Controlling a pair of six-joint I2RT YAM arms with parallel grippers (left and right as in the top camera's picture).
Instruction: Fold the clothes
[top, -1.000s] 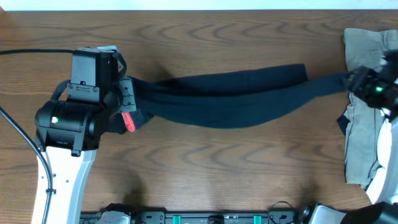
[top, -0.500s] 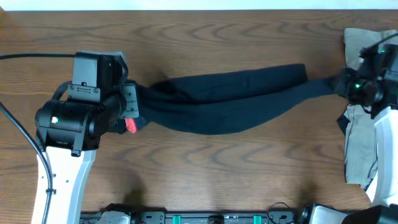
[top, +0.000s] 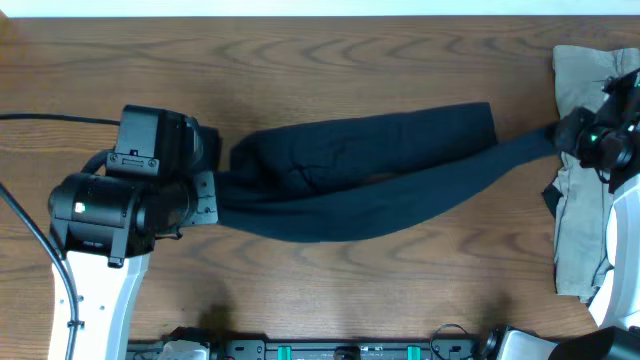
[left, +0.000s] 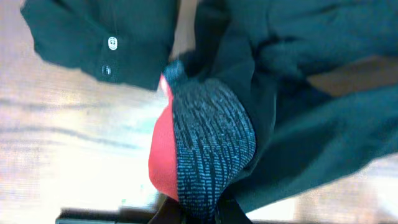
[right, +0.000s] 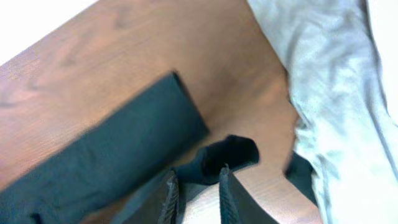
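The clothes in play are long black pants (top: 360, 185) stretched across the table from left to right. My left gripper (top: 207, 197) is shut on their waistband. In the left wrist view the grey waistband (left: 211, 143) with its red-orange edge (left: 161, 162) runs down into the shut gripper (left: 202, 211). My right gripper (top: 570, 135) holds the far end of one leg at the right. In the right wrist view that leg's bunched end (right: 227, 152) sits pinched between the narrow fingertips of the gripper (right: 198, 186). The other leg (right: 112, 149) lies flat beside it.
A khaki garment (top: 585, 230) lies crumpled at the table's right edge, right under and behind my right arm, and shows pale in the right wrist view (right: 336, 93). Bare wooden table (top: 330, 280) runs in front of the pants and behind them.
My right gripper's fingers have closed in on the leg end. The left gripper has shifted toward the front, the waistband's red edge is now hidden from overhead, and the pants sag wider.
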